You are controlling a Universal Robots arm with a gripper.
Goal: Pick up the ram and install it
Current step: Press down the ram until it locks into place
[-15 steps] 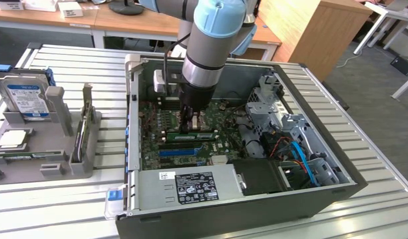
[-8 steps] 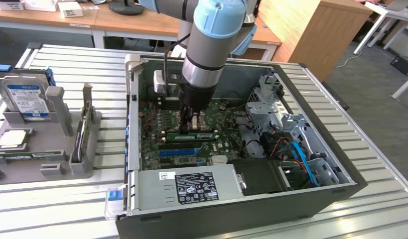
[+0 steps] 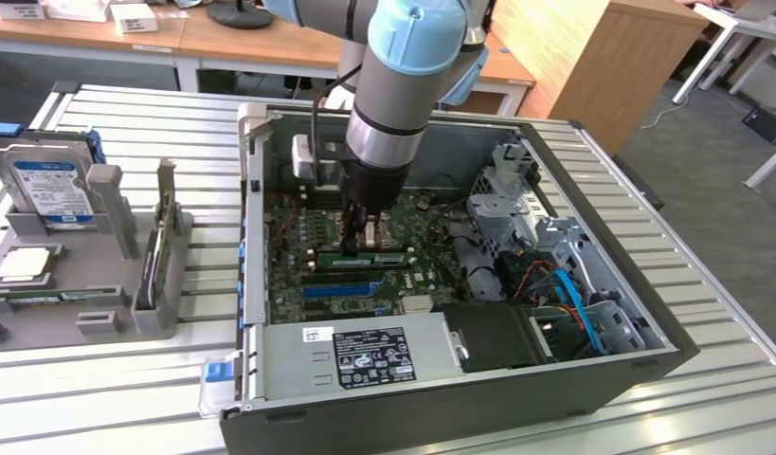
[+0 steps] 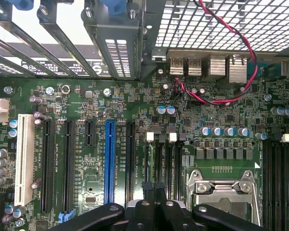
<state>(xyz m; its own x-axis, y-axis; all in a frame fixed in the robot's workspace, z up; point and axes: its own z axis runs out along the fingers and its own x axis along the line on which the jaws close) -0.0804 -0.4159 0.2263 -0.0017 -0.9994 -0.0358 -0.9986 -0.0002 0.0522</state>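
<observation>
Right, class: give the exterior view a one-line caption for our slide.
Robot gripper, jaws shut, reaches into an open computer case at a green memory stick on the motherboard.

You are looking at a dark green motherboard with one bright blue slot strip, black slots and a white slot. A red-and-black twisted wire crosses it. The arm is pale blue and silver, its gripper black.

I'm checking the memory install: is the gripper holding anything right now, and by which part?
The gripper is shut, down on the ram lying on the motherboard. Whether it actually grips the stick or just presses on it cannot be told.
</observation>
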